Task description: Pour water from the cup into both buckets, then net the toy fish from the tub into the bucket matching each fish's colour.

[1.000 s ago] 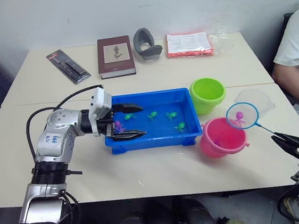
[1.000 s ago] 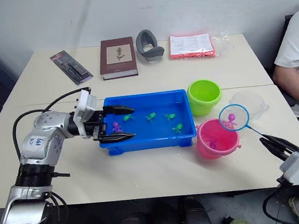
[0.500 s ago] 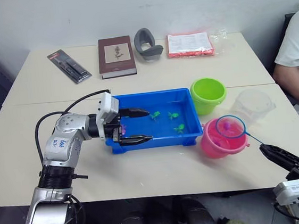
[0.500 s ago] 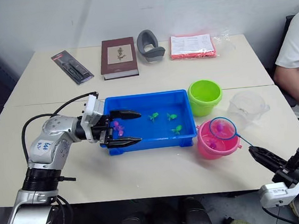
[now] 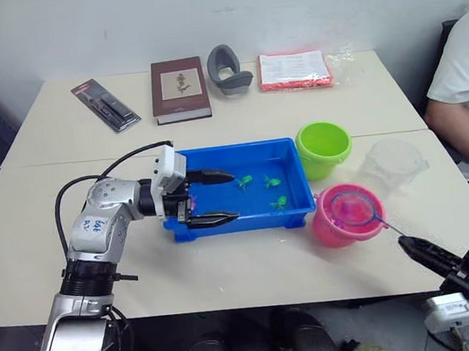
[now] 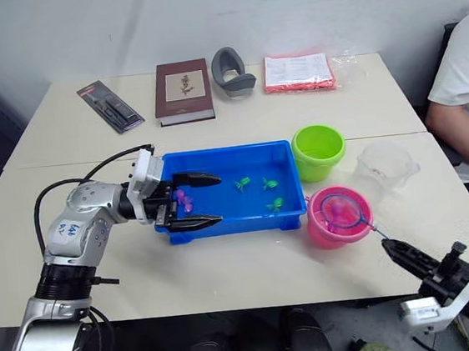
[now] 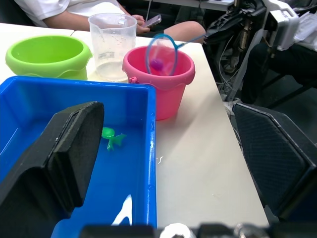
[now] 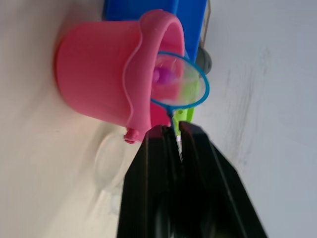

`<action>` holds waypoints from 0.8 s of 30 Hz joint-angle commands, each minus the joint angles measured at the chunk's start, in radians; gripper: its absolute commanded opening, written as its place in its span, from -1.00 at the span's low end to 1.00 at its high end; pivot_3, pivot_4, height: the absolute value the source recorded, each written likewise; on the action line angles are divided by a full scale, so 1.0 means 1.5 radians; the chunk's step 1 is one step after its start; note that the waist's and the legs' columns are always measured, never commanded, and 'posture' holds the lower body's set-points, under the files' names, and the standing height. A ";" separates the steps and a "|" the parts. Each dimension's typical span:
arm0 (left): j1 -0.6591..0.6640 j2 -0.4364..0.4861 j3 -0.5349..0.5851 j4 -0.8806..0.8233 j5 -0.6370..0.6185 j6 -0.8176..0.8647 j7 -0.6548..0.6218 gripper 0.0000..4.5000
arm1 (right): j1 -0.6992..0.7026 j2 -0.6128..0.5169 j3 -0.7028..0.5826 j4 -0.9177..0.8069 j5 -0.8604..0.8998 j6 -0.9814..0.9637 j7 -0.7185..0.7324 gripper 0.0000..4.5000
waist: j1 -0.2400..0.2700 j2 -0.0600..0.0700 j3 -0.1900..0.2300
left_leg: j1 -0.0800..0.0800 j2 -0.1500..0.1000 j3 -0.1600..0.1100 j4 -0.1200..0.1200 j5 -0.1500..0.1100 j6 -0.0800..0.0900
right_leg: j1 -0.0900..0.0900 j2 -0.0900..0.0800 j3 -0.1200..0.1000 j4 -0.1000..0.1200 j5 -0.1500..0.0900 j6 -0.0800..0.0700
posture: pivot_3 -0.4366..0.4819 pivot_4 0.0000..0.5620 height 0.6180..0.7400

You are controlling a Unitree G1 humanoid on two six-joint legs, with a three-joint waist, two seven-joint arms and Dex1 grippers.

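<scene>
The blue tub (image 5: 240, 150) sits mid-table with three green toy fish (image 5: 271, 182) and pink toy fish (image 6: 184, 202) in it. My left gripper (image 5: 232, 196) is open, one finger over the tub's left end and the other along its front wall. The pink bucket (image 5: 327, 226) stands right of the tub, with the green bucket (image 5: 324, 145) behind it and the clear cup (image 5: 394, 163) beside both. My right gripper (image 8: 171, 130) is shut on the handle of a blue-rimmed net (image 5: 355, 209). The net rests at the pink bucket's mouth with a pink fish (image 7: 156, 64) in it. I cannot make out the water.
Along the table's far side lie a black package (image 5: 105, 105), a brown book (image 5: 180, 88), a grey curved object (image 5: 229, 68) and a red-edged paper packet (image 5: 295, 68). A person in a white shirt (image 5: 464, 88) sits at the right edge.
My right gripper has dropped and brought the net with the pink fish from above and right of the pink bucket down to its mouth. My left gripper shifted right along the tub, then held still.
</scene>
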 commanded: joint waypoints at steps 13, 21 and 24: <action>0.002 0.011 0.009 0.031 0.011 -0.042 -0.008 0.98 | 0.066 -0.030 0.002 -0.062 0.029 0.061 -0.060 -1.00 | -0.002 0.000 0.000 | 0.001 0.000 0.000 -0.002 0.000 -0.001 | 0.000 0.000 0.000 0.000 0.000 0.000 | -0.05 -0.47 1.00; 0.015 0.051 0.048 0.063 0.008 -0.063 -0.001 0.98 | 0.094 -0.076 0.025 -0.089 0.209 0.117 0.006 -1.00 | -0.003 0.000 0.000 | 0.002 0.000 0.000 -0.003 0.000 -0.001 | 0.000 0.000 0.000 0.000 0.000 0.000 | -0.05 -0.47 1.00; 0.028 0.088 0.087 0.115 0.008 -0.081 -0.004 0.98 | 0.065 -0.127 0.114 -0.162 0.440 0.257 0.100 -1.00 | -0.011 0.000 0.000 | 0.003 0.000 0.001 -0.003 0.000 0.000 | 0.000 0.000 0.001 0.000 0.000 0.000 | -0.05 -0.47 1.00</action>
